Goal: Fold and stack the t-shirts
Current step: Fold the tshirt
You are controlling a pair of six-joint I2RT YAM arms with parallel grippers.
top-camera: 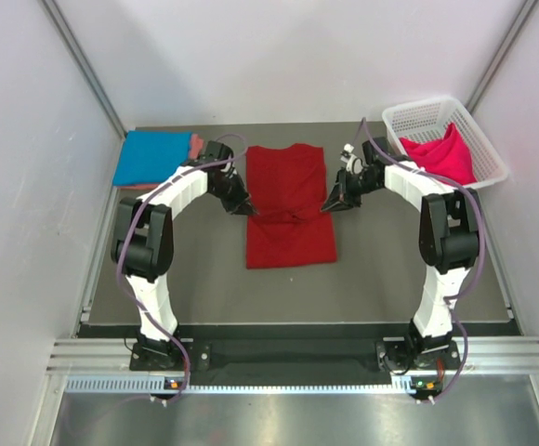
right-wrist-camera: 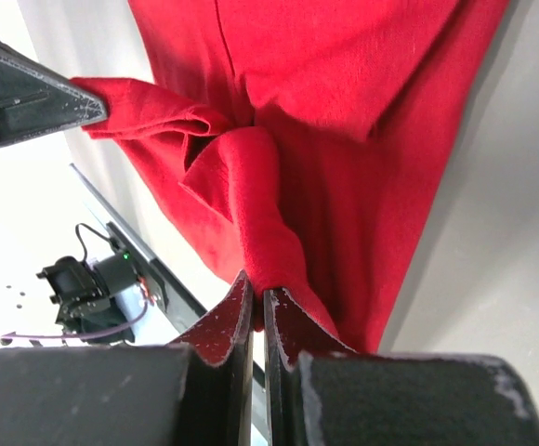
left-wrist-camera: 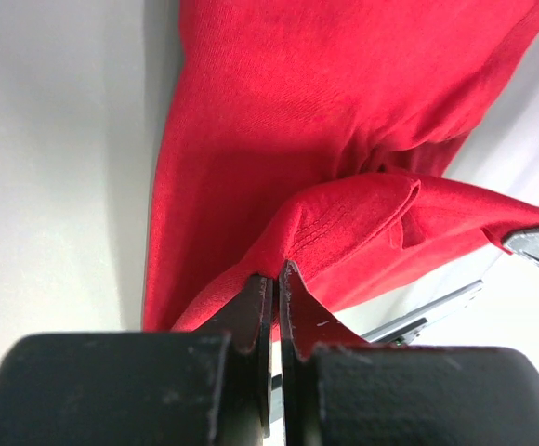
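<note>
Red shirt lies on the table between the two grippers. From above it reads as a long rectangle with no sleeves sticking out, so the side folds look done. Left gripper is clamped on the shirt's left edge and right gripper on its right edge, both about mid-length. Each wrist view shows a pinch of red cloth drawn up into closed jaws. Judged step: crosswise fold of the red shirt, in hand and not yet made. Outboard of the left gripper and farther from the bases, the blue shirt sits folded. A salmon shirt shows at the edge of the blue nearest that gripper; whether it lies under the blue or only beside it cannot be told from this view. Beyond the right gripper, the pink shirt lies crumpled in the basket, unfolded. Tally, as judged: blue folded; red half way; pink untouched; final stack not yet built.
</note>
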